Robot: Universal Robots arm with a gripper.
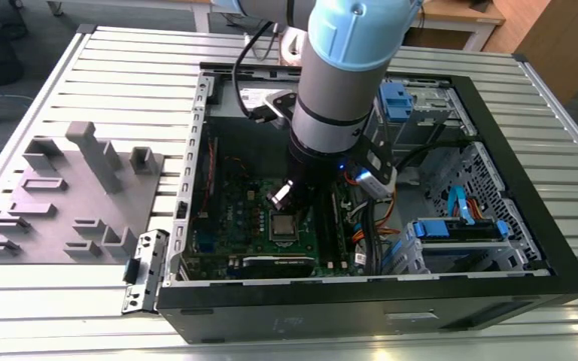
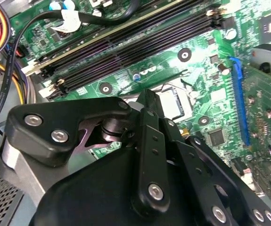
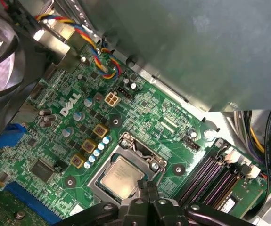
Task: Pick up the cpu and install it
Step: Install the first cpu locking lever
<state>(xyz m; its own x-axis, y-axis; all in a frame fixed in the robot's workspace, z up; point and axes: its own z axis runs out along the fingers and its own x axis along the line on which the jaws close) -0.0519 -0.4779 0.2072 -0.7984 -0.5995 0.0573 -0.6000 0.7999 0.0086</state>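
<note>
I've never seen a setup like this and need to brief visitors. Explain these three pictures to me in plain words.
The exterior view looks down on a grooved metal table carrying an open black computer case and, at that view's left, a grey fixture block of moulded holders. The big pale blue and grey tube is a robot arm reaching down into the case.

The two wrist views come from cameras riding on that arm, looking past its black gripper at the green motherboard. In the first wrist view the cpu, a small silvery square chip, lies inside the socket's metal frame, with the gripper right beside it. Black memory slots run beside the socket. The gripper is not holding anything in these pictures.
</note>
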